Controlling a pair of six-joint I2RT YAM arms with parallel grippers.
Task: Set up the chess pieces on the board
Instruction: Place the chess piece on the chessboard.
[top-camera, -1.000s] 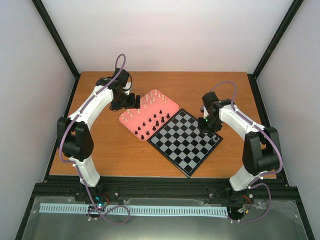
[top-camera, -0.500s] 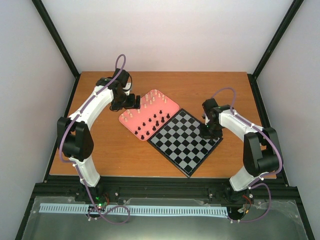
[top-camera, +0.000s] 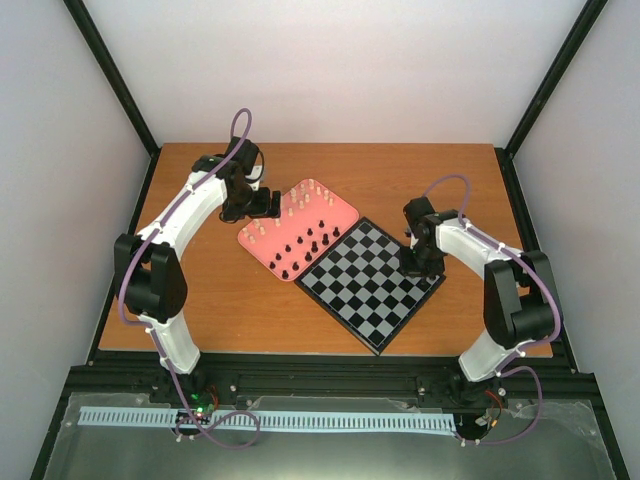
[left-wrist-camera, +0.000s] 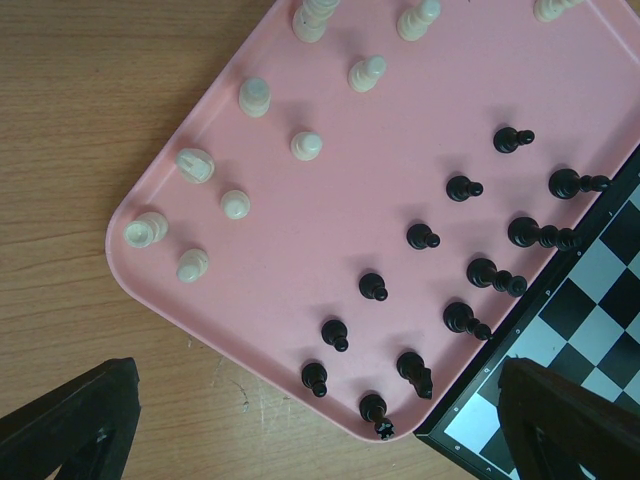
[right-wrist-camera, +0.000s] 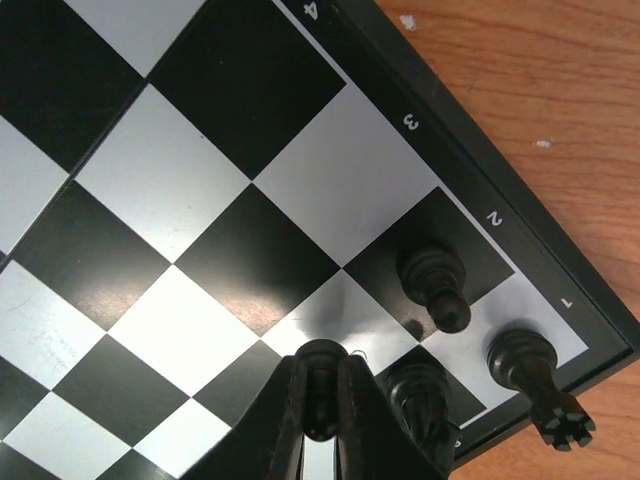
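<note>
The board (top-camera: 362, 285) lies at mid table; its right corner fills the right wrist view (right-wrist-camera: 200, 200). My right gripper (right-wrist-camera: 322, 415) is shut on a black piece (right-wrist-camera: 320, 365), just above a pale square near that corner. Three black pieces stand there: a pawn (right-wrist-camera: 435, 280), a rook (right-wrist-camera: 530, 380) and one (right-wrist-camera: 420, 395) beside my fingers. My left gripper (top-camera: 262, 203) hovers open over the pink tray (left-wrist-camera: 330, 200), which holds black pieces (left-wrist-camera: 420, 237) and cream pieces (left-wrist-camera: 235, 205).
The pink tray (top-camera: 262, 250) touches the board's far left edge. Bare wooden table (top-camera: 220, 300) lies left of the tray and right of the board (right-wrist-camera: 520, 110). Grey walls and black frame posts surround the table.
My right gripper has moved down and slightly left, over the board's right corner, with the black piece in it. The left arm has not moved.
</note>
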